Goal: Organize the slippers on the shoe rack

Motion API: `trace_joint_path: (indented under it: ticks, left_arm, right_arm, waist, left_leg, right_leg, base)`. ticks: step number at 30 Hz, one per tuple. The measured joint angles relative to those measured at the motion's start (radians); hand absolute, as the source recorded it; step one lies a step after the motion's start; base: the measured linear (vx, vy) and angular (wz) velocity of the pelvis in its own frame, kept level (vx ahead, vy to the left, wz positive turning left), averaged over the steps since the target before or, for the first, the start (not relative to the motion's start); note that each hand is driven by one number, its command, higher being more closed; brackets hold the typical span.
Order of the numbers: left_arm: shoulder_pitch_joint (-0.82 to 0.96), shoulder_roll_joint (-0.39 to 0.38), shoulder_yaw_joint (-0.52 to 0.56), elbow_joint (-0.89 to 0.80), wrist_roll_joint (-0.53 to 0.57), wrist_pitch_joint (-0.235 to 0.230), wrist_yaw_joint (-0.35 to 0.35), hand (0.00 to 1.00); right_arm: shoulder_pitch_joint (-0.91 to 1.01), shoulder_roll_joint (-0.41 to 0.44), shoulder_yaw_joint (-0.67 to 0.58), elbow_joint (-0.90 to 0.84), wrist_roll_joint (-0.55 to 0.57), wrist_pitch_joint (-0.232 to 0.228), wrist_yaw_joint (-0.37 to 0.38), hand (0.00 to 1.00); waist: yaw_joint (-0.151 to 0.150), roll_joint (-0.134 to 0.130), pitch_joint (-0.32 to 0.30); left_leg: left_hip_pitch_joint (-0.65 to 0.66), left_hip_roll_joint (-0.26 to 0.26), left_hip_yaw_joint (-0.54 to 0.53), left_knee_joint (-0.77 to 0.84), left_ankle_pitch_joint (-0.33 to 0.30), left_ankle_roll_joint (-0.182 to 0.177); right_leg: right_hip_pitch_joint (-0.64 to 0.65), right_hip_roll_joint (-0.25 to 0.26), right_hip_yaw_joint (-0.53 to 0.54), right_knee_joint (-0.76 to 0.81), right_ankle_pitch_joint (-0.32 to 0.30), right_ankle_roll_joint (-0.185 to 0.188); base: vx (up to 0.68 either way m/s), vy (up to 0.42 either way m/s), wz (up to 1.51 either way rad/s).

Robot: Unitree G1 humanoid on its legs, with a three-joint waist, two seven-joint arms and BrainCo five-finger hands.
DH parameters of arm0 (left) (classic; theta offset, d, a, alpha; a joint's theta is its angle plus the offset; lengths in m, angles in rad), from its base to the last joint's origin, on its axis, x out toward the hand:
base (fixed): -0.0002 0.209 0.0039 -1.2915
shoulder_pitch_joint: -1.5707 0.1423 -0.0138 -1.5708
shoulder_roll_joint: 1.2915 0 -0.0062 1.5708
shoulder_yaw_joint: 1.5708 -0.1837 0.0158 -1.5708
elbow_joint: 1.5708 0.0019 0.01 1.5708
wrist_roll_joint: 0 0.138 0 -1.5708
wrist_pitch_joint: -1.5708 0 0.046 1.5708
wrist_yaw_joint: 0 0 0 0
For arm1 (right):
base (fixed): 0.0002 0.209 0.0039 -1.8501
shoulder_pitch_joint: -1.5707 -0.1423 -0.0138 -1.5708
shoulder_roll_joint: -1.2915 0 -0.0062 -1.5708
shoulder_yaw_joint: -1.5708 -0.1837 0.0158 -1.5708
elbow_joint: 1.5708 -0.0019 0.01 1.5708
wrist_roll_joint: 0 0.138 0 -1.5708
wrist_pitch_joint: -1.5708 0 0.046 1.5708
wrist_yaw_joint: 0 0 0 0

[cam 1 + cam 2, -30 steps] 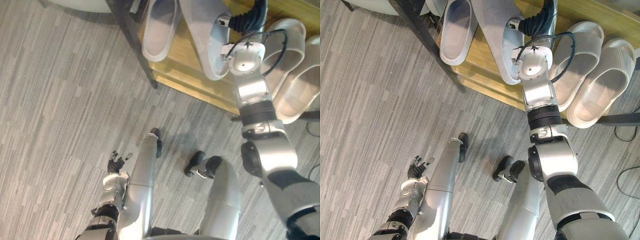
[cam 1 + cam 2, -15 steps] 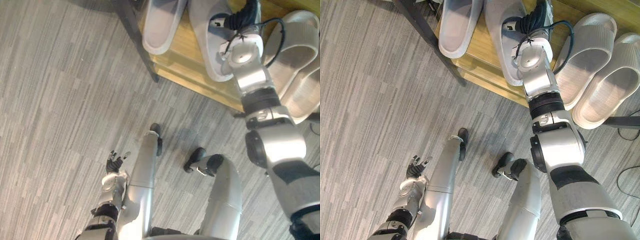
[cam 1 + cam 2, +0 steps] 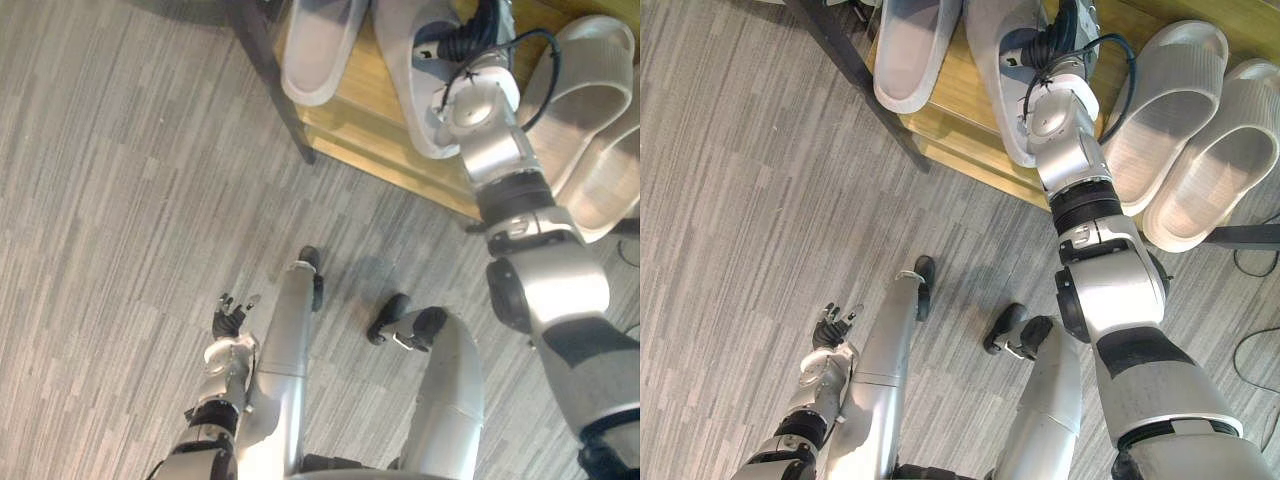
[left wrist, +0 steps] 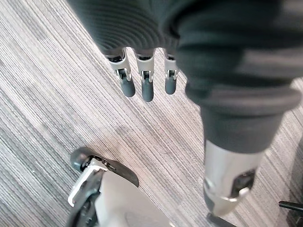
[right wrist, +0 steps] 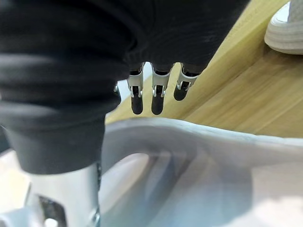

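On the wooden shoe rack (image 3: 958, 132) lie a pale grey slipper (image 3: 906, 52) at the left and a second grey slipper (image 3: 998, 90) beside it. My right hand (image 3: 1064, 32) reaches in over that second slipper (image 5: 203, 161). Its fingers (image 5: 158, 100) stay straight over the wooden shelf beside the slipper, with its thumb down beside the strap. Two beige slippers (image 3: 1162, 112) (image 3: 1218, 172) rest side by side to the right of my arm. My left hand (image 3: 230, 326) hangs low over the floor, fingers (image 4: 147, 85) relaxed and holding nothing.
A dark metal leg (image 3: 276, 92) of the rack slants down at the shelf's left end. Grey striped carpet (image 3: 130, 200) spreads in front of the rack. A white shoe (image 5: 287, 34) sits farther along the wooden shelf (image 5: 246, 80).
My right arm has reached slightly deeper over the shelf and the grey slipper. The whole view has shifted a little. My left hand has barely moved.
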Motion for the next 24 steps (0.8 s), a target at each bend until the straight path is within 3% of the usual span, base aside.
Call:
trace_joint_path:
  ticks: [11,24]
  left_arm:
    - [-0.019,-0.010,0.052,-0.009,-0.001,0.002,0.001,0.00]
    - [-0.035,-0.045,0.128,-0.017,-0.002,0.017,0.000,0.00]
  right_arm:
    - [0.178,0.118,-0.099,-0.260,0.015,0.005,-0.021,0.00]
    - [0.291,0.275,-0.241,-0.329,0.234,-0.020,-0.042,0.00]
  waist:
    - [-0.023,-0.032,-0.016]
    - [-0.026,-0.036,-0.014]
  left_leg:
    - [0.053,0.018,0.017,-0.022,0.001,-0.001]
    - [0.064,0.021,0.016,-0.033,0.002,0.000]
  right_leg:
    - [0.039,0.019,0.008,-0.026,0.006,0.006]
    - [0.051,0.029,0.010,-0.044,0.014,0.011]
  base:
    - [-0.01,-0.001,-0.06]
    - [0.00,0.004,-0.01]
